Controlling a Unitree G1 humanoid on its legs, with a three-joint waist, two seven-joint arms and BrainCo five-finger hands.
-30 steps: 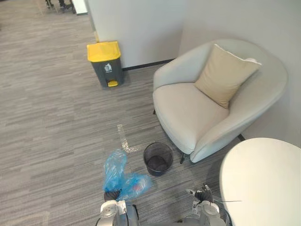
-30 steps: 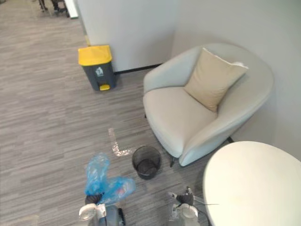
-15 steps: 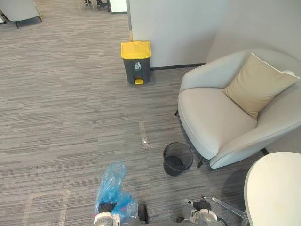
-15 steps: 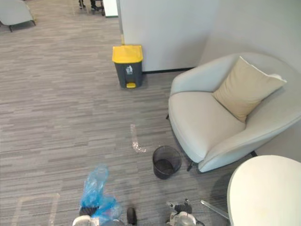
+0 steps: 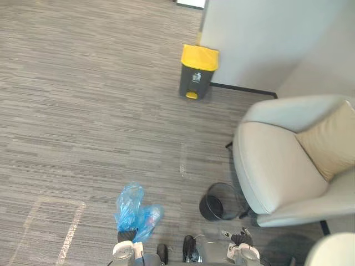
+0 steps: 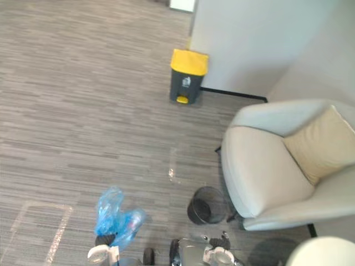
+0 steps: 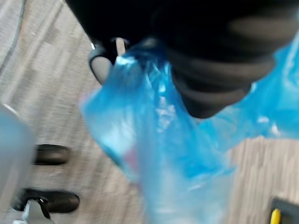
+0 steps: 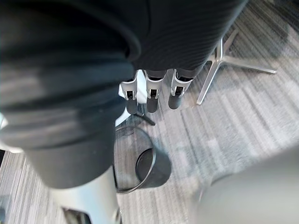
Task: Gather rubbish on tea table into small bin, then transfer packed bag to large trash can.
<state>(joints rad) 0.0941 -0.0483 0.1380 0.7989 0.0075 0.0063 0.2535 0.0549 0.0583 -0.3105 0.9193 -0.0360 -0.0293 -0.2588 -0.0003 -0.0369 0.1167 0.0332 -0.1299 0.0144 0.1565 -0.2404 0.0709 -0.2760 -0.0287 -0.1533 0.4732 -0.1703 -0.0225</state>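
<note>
Left eye view: blue rubbish bag [image 5: 132, 209] clutched in left hand [image 5: 126, 239]. Right hand [image 8: 150, 88] slack, holding nothing. Transfer step judged in hand; next, carrying across to yellow-lidded pedal bin [image 5: 197, 72] by the wall, well apart.

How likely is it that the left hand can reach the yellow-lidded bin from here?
Probably not: the bin stands far from the left hand, by the wall. Bare floor lies between, so walking closer should do.
</note>
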